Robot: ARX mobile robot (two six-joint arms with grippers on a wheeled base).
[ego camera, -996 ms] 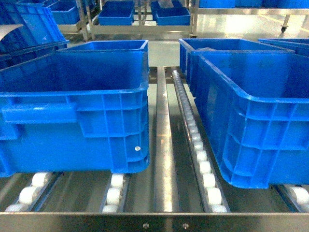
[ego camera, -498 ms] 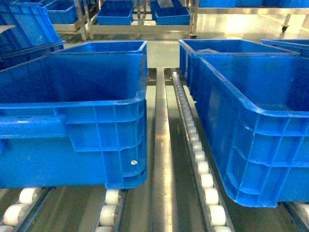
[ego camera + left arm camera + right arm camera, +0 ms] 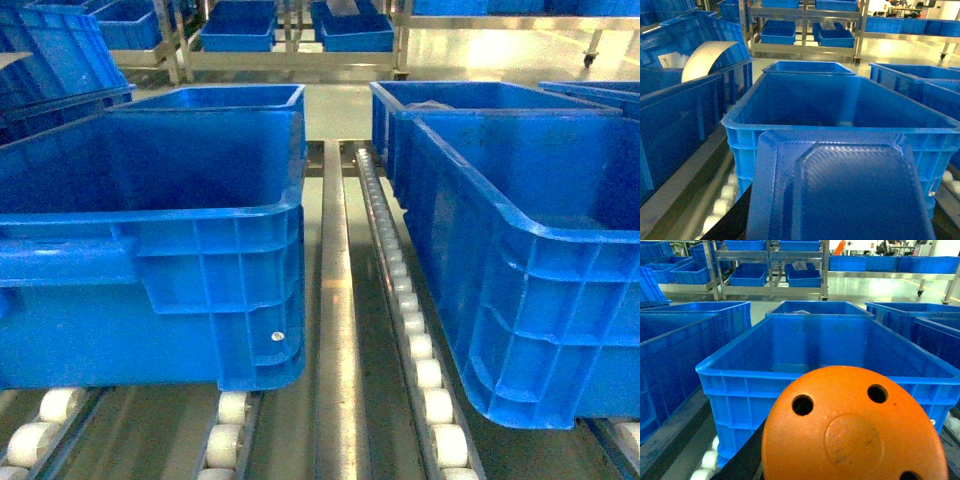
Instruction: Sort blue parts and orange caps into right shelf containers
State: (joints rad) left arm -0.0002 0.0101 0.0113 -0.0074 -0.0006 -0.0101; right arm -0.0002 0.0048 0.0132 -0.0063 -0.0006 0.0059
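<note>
A flat blue part (image 3: pixel 840 190) with a textured raised centre fills the bottom of the left wrist view. My left gripper is shut on it, and the part hides the fingers. It hangs just in front of a deep blue crate (image 3: pixel 740 125). A round orange cap (image 3: pixel 855 430) with small holes fills the bottom of the right wrist view. My right gripper is shut on it, fingers hidden, just short of the near rim of another blue crate (image 3: pixel 740 372). The head view shows a left crate (image 3: pixel 200 225) and a right crate (image 3: pixel 530 225), but no gripper.
The crates stand on white roller tracks (image 3: pixel 415 340) with a steel rail (image 3: pixel 335 300) between them. More crates sit behind (image 3: pixel 440 95) and to the left (image 3: pixel 675 115). Metal racks holding blue bins (image 3: pixel 805 275) stand across the aisle.
Since a second ago the head view has closed in on the crates, and the steel front rail has left the frame. Over the last half second nothing has moved.
</note>
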